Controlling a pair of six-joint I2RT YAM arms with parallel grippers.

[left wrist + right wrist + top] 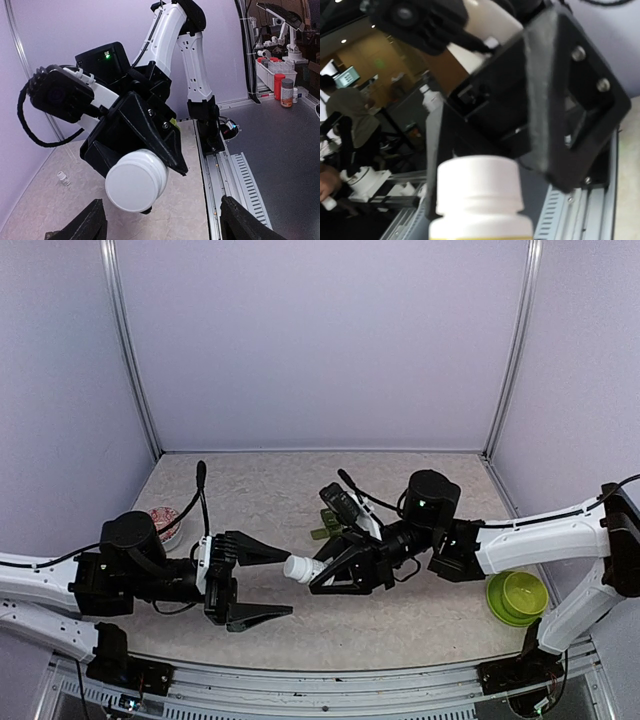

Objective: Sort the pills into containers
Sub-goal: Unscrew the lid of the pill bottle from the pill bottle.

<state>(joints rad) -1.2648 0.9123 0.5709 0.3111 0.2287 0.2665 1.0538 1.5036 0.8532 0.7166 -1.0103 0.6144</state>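
Observation:
A white pill bottle (300, 568) with a white screw cap (136, 181) is held level above the table, its cap towards the left arm. My right gripper (328, 576) is shut on the bottle's body, and its black fingers (150, 131) show around the bottle in the left wrist view. The bottle's cap and neck (480, 192) fill the bottom of the right wrist view. My left gripper (280, 584) is open. Its fingertips (84, 224) stand wide on either side just short of the cap and do not touch it.
A round dish with red and white contents (163, 522) sits at the left behind the left arm. A green bowl (517, 596) stands at the right front. Small green pieces (325, 532) lie behind the right gripper. A tiny vial (62, 177) lies on the table.

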